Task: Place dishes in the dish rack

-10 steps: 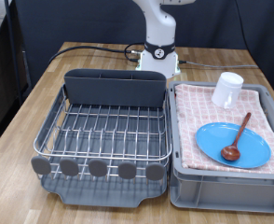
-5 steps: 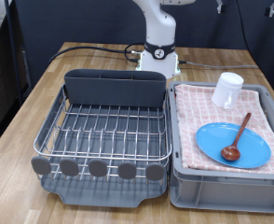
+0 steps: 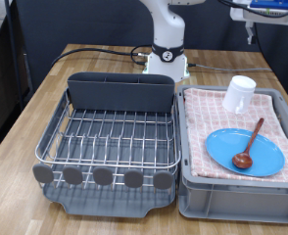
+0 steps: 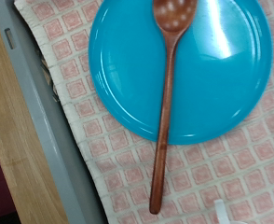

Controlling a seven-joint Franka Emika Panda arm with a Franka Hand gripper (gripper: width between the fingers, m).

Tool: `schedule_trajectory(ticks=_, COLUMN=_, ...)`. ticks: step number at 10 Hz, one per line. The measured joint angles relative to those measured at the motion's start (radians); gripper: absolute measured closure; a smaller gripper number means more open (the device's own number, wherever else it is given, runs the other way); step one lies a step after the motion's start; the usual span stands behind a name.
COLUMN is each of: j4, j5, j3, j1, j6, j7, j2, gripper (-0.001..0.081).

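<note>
A round light-blue plate [image 3: 222, 147] lies on pink checked cloth in a grey bin at the exterior view's right. A brown wooden spoon [image 3: 250, 144] lies across it, bowl on the plate and handle pointing away. A small white mug [image 3: 238, 94] stands at the bin's far end. The dish rack [image 3: 110, 137] is to the left, and nothing lies on its wire grid. My gripper [image 3: 250, 29] hangs high above the bin at the top right edge, touching nothing. The wrist view looks straight down on the plate [image 4: 221, 75] and spoon [image 4: 165, 112]; no fingers show there.
The rack has a tall grey cutlery box [image 3: 120, 93] at the back and round grey tabs [image 3: 103, 176] in front. The grey bin [image 3: 237, 201] has raised walls [image 4: 46, 149]. The robot base [image 3: 167, 57] and a black cable [image 3: 95, 51] are behind, on the wooden table [image 3: 26, 117].
My hand has come down into the exterior view's top right corner, over the bin. The plate, spoon, mug and rack have not moved.
</note>
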Motion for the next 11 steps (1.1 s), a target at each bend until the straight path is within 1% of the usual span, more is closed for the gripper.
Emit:
schedule_trajectory(ticks=2, j4=-0.009, j5=-0.083, j3=0.012, j1=0.000, j6=0.064, j7=0.091, j2=0.063, gripper=0.0004)
schedule_trajectory(ticks=4, j4=-0.011, j5=-0.164, j3=0.014, j1=0.000, j6=0.090, j7=0.163, j2=0.123, gripper=0.0004)
schedule_trajectory(ticks=7, j4=-0.025, j5=-0.256, j3=0.001, j1=0.000, j6=0.204, j7=0.223, j2=0.211, gripper=0.0004)
schedule_trajectory(ticks=11, j4=-0.032, j5=-0.364, j3=-0.027, j1=0.002, j6=0.309, j7=0.304, j2=0.314, gripper=0.0004)
